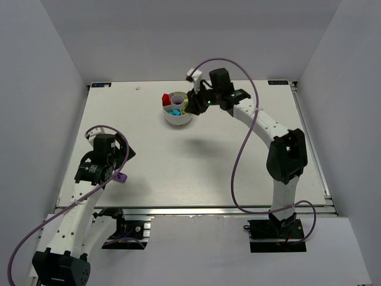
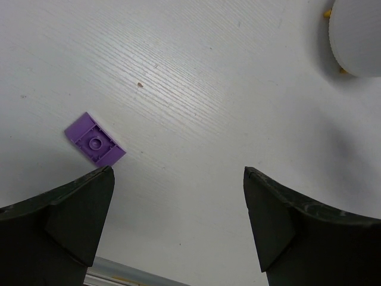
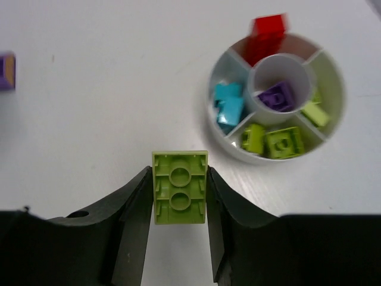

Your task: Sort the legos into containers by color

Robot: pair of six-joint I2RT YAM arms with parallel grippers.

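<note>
The round white dish (image 3: 280,159) has wedge compartments and a central well. It holds cyan legos (image 3: 229,105), lime legos (image 3: 275,142), a red lego (image 3: 265,33) and, in the well, a purple lego (image 3: 277,96). My right gripper (image 3: 178,174) is shut on a lime green lego (image 3: 180,190), held underside up, just beside the dish (image 1: 177,117). My left gripper (image 2: 178,173) is open and empty. A loose purple lego (image 2: 95,140) lies on the table just ahead of its left finger, and also shows in the top view (image 1: 121,177).
The table's near edge with its metal rail (image 2: 119,271) lies just behind the left gripper. A white rounded object (image 2: 357,36) shows at the top right of the left wrist view. A purple lego (image 3: 6,71) sits at the left edge of the right wrist view.
</note>
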